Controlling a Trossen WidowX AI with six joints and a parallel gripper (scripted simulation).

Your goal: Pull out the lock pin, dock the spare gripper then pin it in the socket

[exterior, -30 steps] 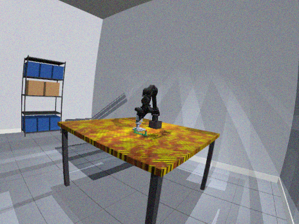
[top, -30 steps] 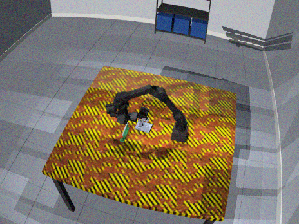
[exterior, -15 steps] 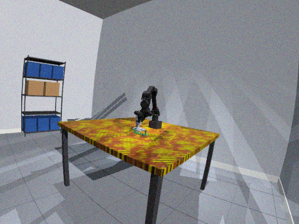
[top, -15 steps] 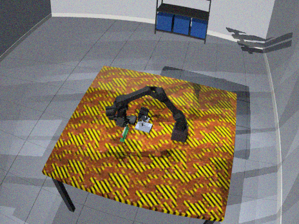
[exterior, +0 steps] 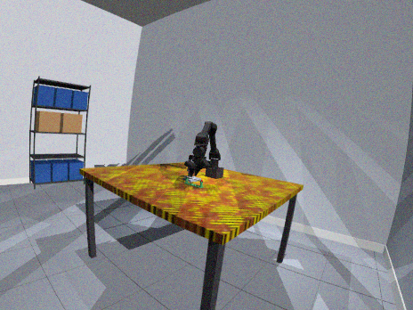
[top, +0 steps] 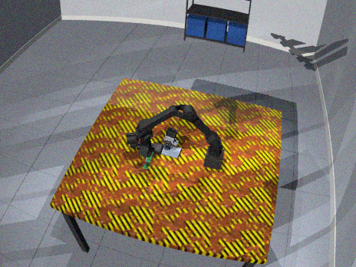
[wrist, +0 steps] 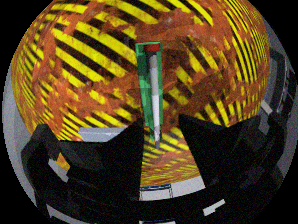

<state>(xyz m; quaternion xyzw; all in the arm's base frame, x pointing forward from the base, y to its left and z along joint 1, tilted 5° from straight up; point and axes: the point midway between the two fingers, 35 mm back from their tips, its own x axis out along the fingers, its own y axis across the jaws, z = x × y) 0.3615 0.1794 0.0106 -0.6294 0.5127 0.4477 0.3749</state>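
Note:
The lock pin (wrist: pixel 154 95), a grey rod with a red head, lies along the green holder (wrist: pixel 144 82) (top: pixel 147 163) (exterior: pixel 196 184) beside the mount. My gripper (wrist: pixel 161 120) (top: pixel 146 154) is partly open and empty, low over the holder; the pin shows in line with the gap between its fingers, not gripped. The light grey mount (top: pixel 172 153) (wrist: pixel 97 134) stands between the holder and the arm's base. The spare gripper (top: pixel 171 134), black-topped with a white body, appears to stand upright on the mount. Its seating in the socket and the pin hole are hidden.
The patterned table (top: pixel 184 215) (exterior: pixel 147 196) carries the arm, whose dark base (top: pixel 213 160) (exterior: pixel 214 172) is near the mount. The arm arches over beside the spare gripper. A shelf with blue bins (top: pixel 216 29) (exterior: pixel 55 170) stands far off by the wall.

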